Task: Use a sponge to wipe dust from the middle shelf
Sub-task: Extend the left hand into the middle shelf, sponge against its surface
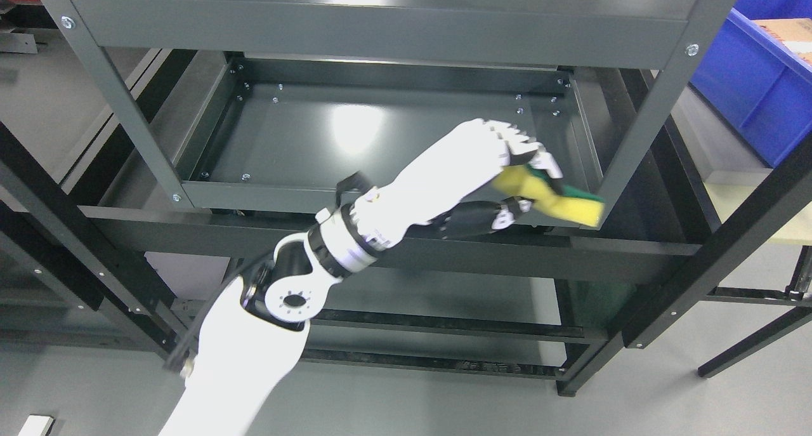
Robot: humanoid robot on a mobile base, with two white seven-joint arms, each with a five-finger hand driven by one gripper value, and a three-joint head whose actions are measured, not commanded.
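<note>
A white robot arm enters from the lower left of the picture and reaches up and to the right, ending in the left hand [501, 176] at the front right corner of a dark grey metal shelf rack. The hand's fingers [538, 158] are curled over the top of a yellow sponge [558, 198], and a dark thumb presses against it from below, so the sponge is pinched firmly between them. The sponge has a green scrubbing layer showing along its upper right side, and its far end sticks out past the fingers to the right.

The sponge sits at the front lip of the middle shelf [355, 138], right at the near right corner, close to the slanted right post [660, 99] of the rack. Whether it actually touches the shelf surface or lip cannot be told from this angle.

The middle shelf is a shallow tray with raised edges on all four sides and small bolts in its corners. Its flat floor lies open to the left and behind the hand. The upper shelf [380, 23] hangs low over it, leaving a narrow gap above the tray. A blue bin [748, 74] stands off to the upper right, just beyond the rack's right post.
</note>
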